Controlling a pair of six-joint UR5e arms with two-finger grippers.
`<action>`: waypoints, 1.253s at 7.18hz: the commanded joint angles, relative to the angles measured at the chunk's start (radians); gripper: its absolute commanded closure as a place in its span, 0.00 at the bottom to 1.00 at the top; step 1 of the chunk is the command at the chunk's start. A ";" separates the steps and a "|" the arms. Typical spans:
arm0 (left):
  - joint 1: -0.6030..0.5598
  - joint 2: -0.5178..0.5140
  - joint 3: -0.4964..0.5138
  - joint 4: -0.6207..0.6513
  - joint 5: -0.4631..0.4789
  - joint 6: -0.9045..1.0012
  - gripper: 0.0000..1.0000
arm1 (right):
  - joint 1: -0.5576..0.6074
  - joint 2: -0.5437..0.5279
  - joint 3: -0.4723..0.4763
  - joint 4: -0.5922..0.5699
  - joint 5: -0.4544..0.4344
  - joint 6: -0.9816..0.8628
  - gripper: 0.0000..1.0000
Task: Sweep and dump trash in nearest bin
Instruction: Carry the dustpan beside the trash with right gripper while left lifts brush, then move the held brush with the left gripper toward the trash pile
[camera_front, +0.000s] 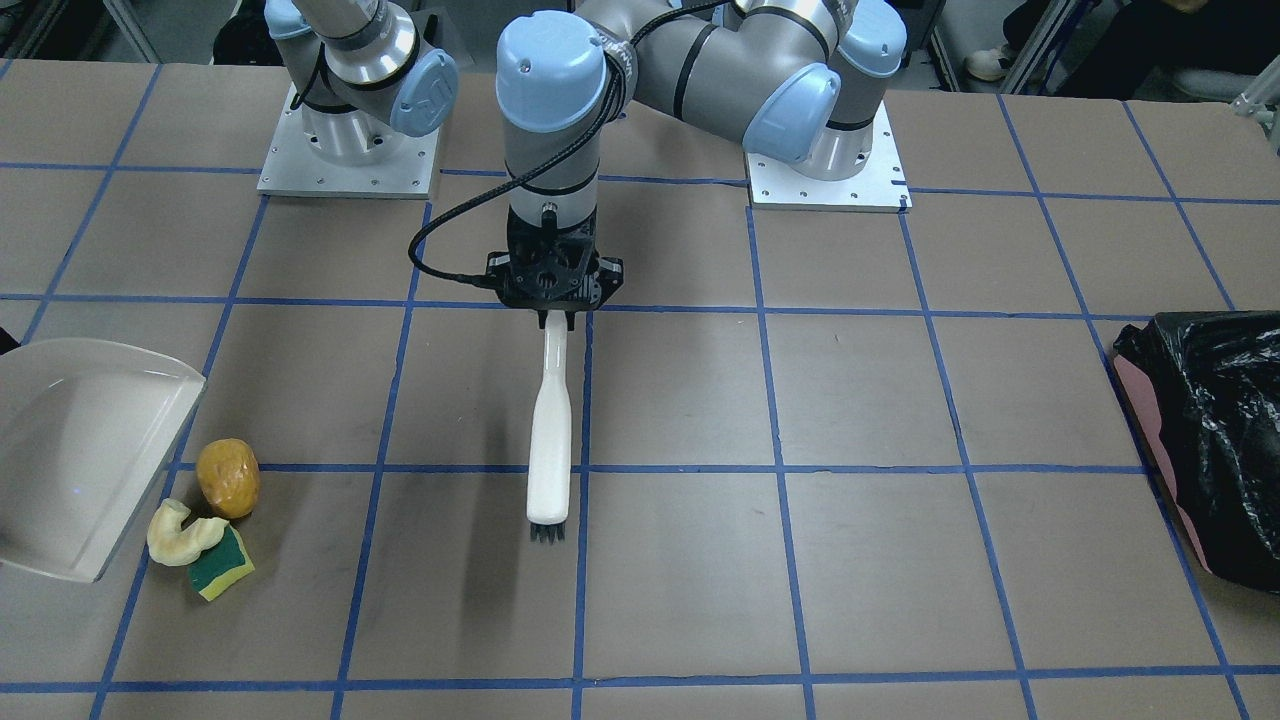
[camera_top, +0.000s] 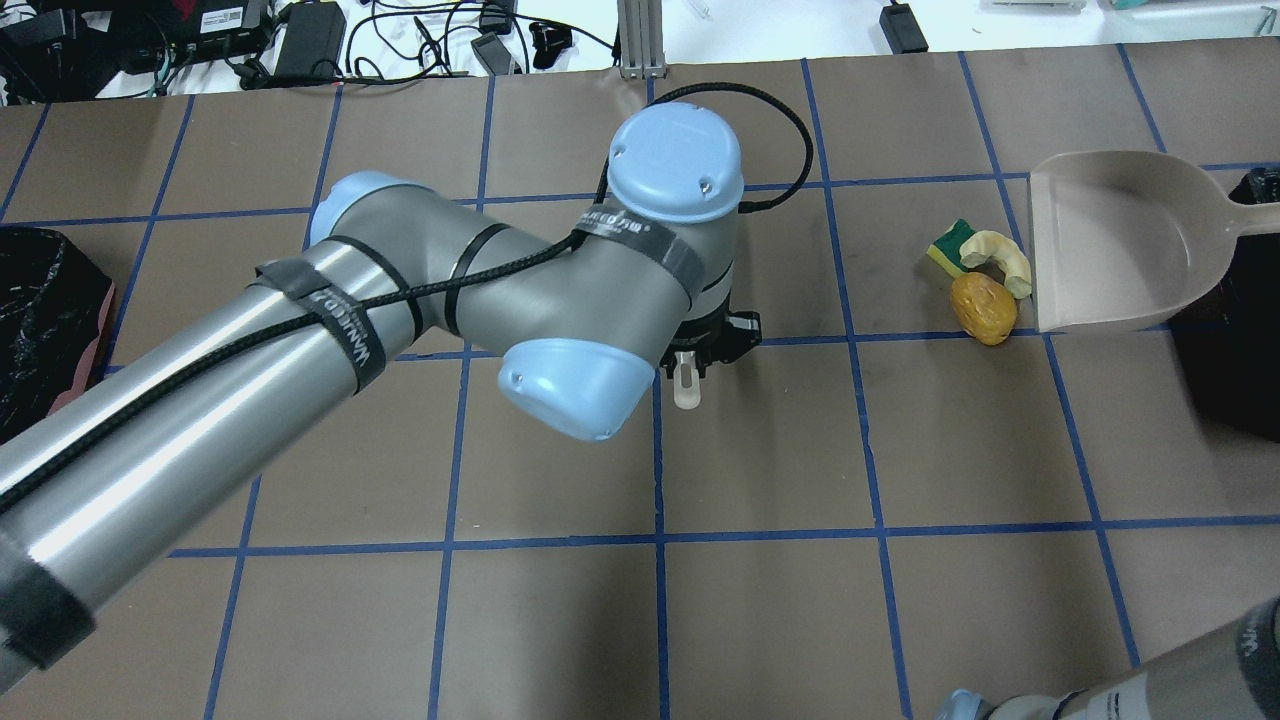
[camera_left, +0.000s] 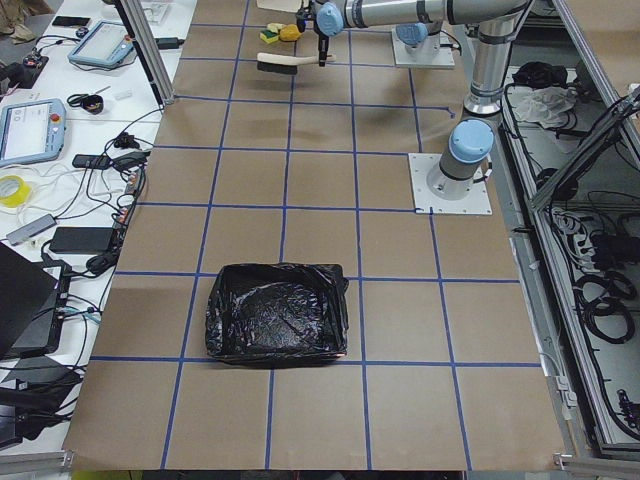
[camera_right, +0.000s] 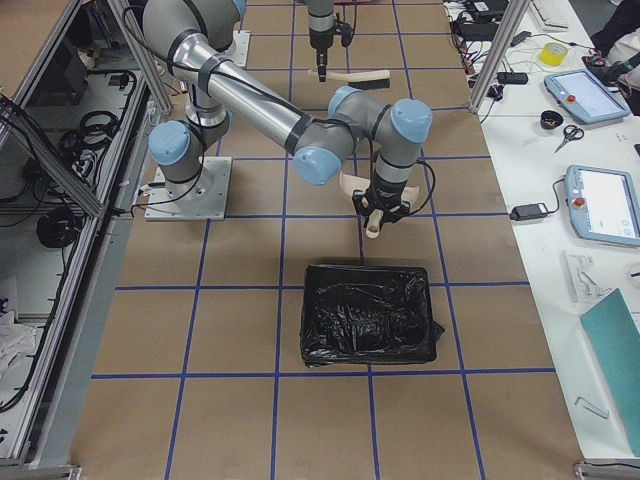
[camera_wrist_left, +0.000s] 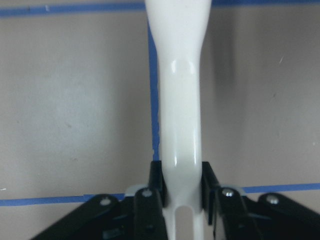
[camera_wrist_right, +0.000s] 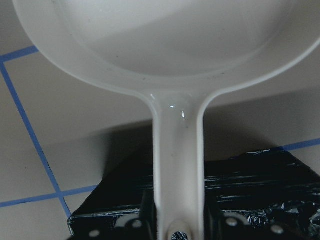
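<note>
The trash lies together on the table: an orange-brown lump (camera_front: 228, 478) (camera_top: 984, 308), a pale yellow curved piece (camera_front: 180, 535) (camera_top: 1000, 258) and a yellow-and-green sponge chunk (camera_front: 222, 562) (camera_top: 950, 243). My right gripper (camera_wrist_right: 177, 227) is shut on the handle of the white dustpan (camera_top: 1110, 240) (camera_front: 80, 450). Its open edge sits right beside the trash. My left gripper (camera_front: 555, 315) (camera_wrist_left: 180, 185) is shut on the handle of a white brush (camera_front: 552, 430) at mid-table, well apart from the trash. The black bin (camera_top: 1225, 380) (camera_right: 370, 315) lies under the dustpan handle.
A pink bin lined with a black bag (camera_front: 1200, 440) (camera_top: 40, 320) stands at the table's far end on my left side. The arm bases (camera_front: 350, 150) stand at the robot's edge of the table. Cables and tablets (camera_left: 30, 125) lie beyond the operators' edge.
</note>
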 joint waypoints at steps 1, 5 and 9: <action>-0.003 -0.135 0.159 -0.004 -0.047 -0.088 1.00 | -0.008 0.041 -0.001 -0.122 -0.063 -0.039 1.00; -0.110 -0.373 0.430 0.004 -0.100 -0.390 1.00 | 0.001 0.093 0.019 -0.170 -0.065 0.042 1.00; -0.201 -0.470 0.508 0.074 -0.131 -0.706 1.00 | 0.007 0.108 0.047 -0.165 -0.110 0.047 1.00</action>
